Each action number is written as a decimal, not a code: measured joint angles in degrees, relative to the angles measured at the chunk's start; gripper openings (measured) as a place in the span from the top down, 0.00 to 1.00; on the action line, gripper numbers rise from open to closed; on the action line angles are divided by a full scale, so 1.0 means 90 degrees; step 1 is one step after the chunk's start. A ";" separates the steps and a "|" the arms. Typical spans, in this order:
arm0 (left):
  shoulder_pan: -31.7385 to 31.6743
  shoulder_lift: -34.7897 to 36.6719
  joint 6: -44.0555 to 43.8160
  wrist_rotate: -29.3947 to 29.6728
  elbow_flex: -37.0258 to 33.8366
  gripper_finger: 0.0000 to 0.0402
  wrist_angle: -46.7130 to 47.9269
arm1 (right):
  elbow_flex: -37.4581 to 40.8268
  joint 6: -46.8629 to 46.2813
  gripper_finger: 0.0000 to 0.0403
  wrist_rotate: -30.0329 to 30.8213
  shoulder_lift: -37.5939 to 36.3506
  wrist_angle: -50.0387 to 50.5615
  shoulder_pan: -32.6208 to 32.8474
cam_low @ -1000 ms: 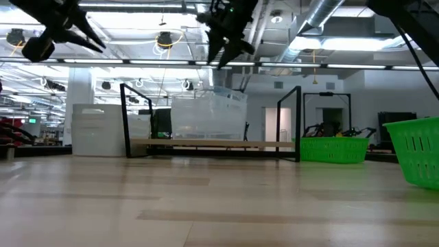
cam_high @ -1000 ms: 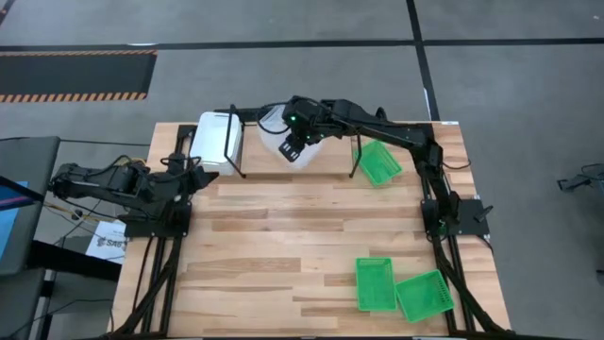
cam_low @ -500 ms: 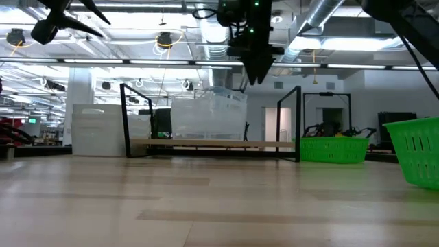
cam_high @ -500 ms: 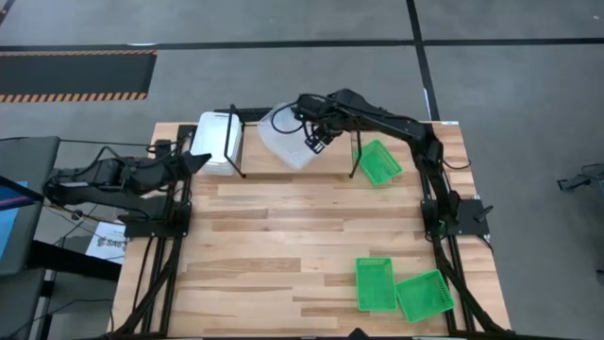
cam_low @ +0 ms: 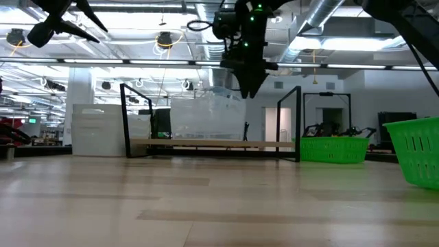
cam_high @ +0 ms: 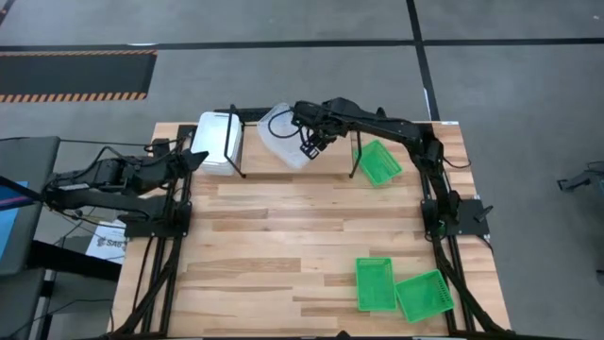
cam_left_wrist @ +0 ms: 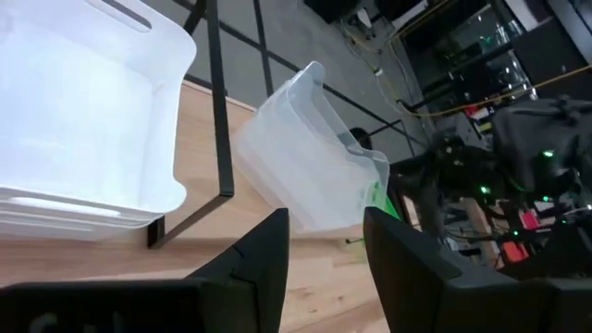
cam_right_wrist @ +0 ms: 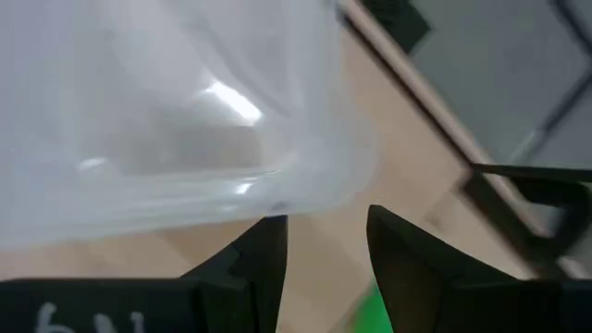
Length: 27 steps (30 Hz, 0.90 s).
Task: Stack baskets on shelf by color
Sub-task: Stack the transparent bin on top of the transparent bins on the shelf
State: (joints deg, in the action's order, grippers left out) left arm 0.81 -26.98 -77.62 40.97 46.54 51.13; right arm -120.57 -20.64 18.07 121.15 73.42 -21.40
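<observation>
Right gripper hangs over the clear basket on the shelf, fingers closed on its rim. White basket sits apart, presumably sorted by color. Left gripper waits open nearby.

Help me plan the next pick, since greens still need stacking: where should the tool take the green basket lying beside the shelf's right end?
Probably by a long rim wall of the green basket, coming straight down. It sits open side up and skewed on the table just outside the shelf leg, so the rim is exposed from above. The right tool, now above the clear basket, is nearest.
</observation>
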 joint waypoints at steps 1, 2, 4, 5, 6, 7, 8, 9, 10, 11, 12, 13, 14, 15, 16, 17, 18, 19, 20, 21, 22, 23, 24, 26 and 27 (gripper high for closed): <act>-0.0020 -0.0002 0.0003 -0.0001 0.0000 0.68 0.0000 | 0.0000 0.0001 0.58 -0.0151 -0.0001 -0.0171 0.0041; -0.0041 0.0000 0.0016 -0.0001 0.0000 0.68 0.0000 | 0.0002 0.0000 0.58 -0.0283 0.0001 -0.0322 0.0087; -0.0077 -0.0002 0.0042 0.0000 0.0000 0.68 0.0003 | 0.0003 0.0003 0.58 -0.0620 0.0007 -0.0674 0.0169; -0.0091 -0.0002 0.0048 0.0000 0.0000 0.68 0.0005 | 0.0002 0.0012 0.59 -0.0808 0.0007 -0.0851 0.0205; -0.0100 0.0000 0.0051 0.0000 0.0000 0.68 0.0007 | 0.0002 0.0012 0.59 -0.0979 0.0007 -0.1037 0.0245; -0.0104 0.0000 0.0050 -0.0002 0.0000 0.68 0.0005 | 0.0002 0.0010 0.59 -0.1052 0.0007 -0.1221 0.0289; -0.0104 -0.0001 0.0051 -0.0002 0.0000 0.68 0.0006 | 0.0005 0.0010 0.59 -0.1069 0.0009 -0.1392 0.0332; -0.0104 0.0000 0.0051 -0.0006 0.0000 0.68 0.0008 | 0.0002 0.0012 0.59 -0.1080 0.0009 -0.1566 0.0370; -0.0104 0.0000 0.0051 -0.0015 0.0000 0.68 0.0014 | 0.0002 0.0014 0.59 -0.1117 0.0009 -0.1767 0.0407; -0.0104 0.0000 0.0051 -0.0019 0.0000 0.68 0.0032 | 0.0002 0.0018 0.59 -0.1216 0.0008 -0.1947 0.0437; -0.0104 0.0000 0.0051 -0.0019 0.0000 0.68 0.0056 | 0.0002 0.0017 0.59 -0.1377 0.0004 -0.2081 0.0444; -0.0104 -0.0002 0.0051 -0.0022 0.0000 0.68 0.0085 | 0.0002 0.0016 0.59 -0.1563 0.0002 -0.2207 0.0448; -0.0104 -0.0001 0.0051 -0.0019 0.0000 0.68 0.0110 | 0.0002 0.0017 0.59 -0.1733 -0.0002 -0.2322 0.0446; -0.0104 -0.0002 0.0049 -0.0019 0.0000 0.68 0.0130 | 0.0002 0.0017 0.59 -0.1880 -0.0003 -0.2393 0.0446; -0.0104 -0.0002 0.0049 -0.0016 0.0000 0.68 0.0162 | 0.0002 0.0051 0.59 -0.1993 -0.0006 -0.2434 0.0446; -0.0104 -0.0001 0.0047 -0.0015 0.0000 0.68 0.0239 | 0.0002 0.0170 0.59 -0.2043 -0.0006 -0.2478 0.0456; -0.0104 -0.0002 0.0043 -0.0015 0.0000 0.68 0.0350 | 0.0002 0.0348 0.59 -0.2028 -0.0006 -0.2512 0.0491; -0.0104 -0.0015 0.0017 -0.0014 0.0000 0.68 0.0452 | 0.0002 0.0557 0.59 -0.1913 -0.0006 -0.2520 0.0529; -0.0104 -0.0050 -0.0031 -0.0007 0.0000 0.68 0.0519 | -0.0002 0.0783 0.59 -0.1739 -0.0024 -0.2503 0.0576; -0.0104 -0.0079 -0.0087 -0.0014 0.0002 0.68 0.0596 | -0.0032 0.1067 0.59 -0.1529 -0.0073 -0.2389 0.0610; -0.0104 -0.0112 -0.0113 -0.0024 0.0002 0.68 0.0694 | -0.0069 0.1433 0.59 -0.1335 -0.0120 -0.2260 0.0658; -0.0104 -0.0162 -0.0118 -0.0045 0.0000 0.68 0.0750 | -0.0105 0.1829 0.59 -0.1162 -0.0161 -0.2254 0.0697; -0.0104 -0.0207 -0.0119 -0.0063 0.0002 0.68 0.0774 | -0.0128 0.2196 0.59 -0.0965 -0.0186 -0.2202 0.0733; -0.0104 -0.0317 -0.0123 -0.0141 0.0002 0.68 0.0850 | -0.0123 0.2568 0.59 -0.0414 -0.0180 -0.1798 0.0753; -0.0104 -0.0384 -0.0123 -0.0191 0.0002 0.68 0.0855 | -0.0101 0.2613 0.59 -0.0182 -0.0150 -0.1536 0.0737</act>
State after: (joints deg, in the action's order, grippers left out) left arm -0.12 -30.44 -78.73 39.25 46.57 58.83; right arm -121.48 2.87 16.43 119.80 59.60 -14.77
